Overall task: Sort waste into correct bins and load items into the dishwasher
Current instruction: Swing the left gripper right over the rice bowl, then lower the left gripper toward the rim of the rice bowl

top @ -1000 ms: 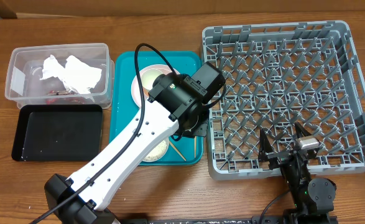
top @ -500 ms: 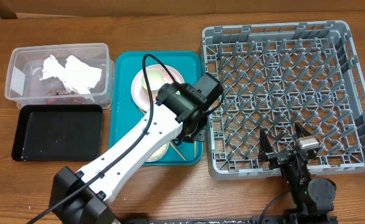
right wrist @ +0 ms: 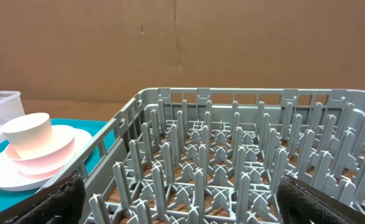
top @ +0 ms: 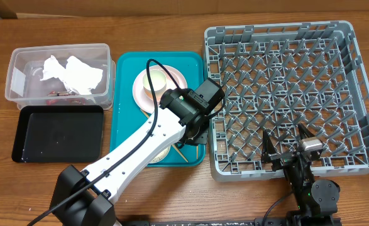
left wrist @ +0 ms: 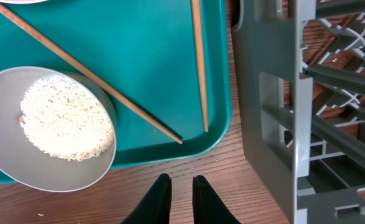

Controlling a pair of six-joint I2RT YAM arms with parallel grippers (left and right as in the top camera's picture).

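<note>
Napkins (top: 71,72) and wrapper (top: 61,94) sit in the tub (top: 14,91); the teal tray (top: 124,119) holds cup (top: 154,80) on plate (top: 175,78), bowl (left wrist: 2,143) of rice (left wrist: 67,118), chopsticks (left wrist: 199,62). Left tool (left wrist: 180,193) barely apart over tabletop (left wrist: 188,165); right tool (top: 285,133) wide apart.

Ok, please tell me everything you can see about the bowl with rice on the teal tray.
The bowl is round, pale grey-green, smooth and matte. It stands upright near the edge of the teal tray, and holds a flat heap of white rice. One wooden chopstick runs just past its rim; contact cannot be told. In the overhead view the left arm hides most of it.
</note>
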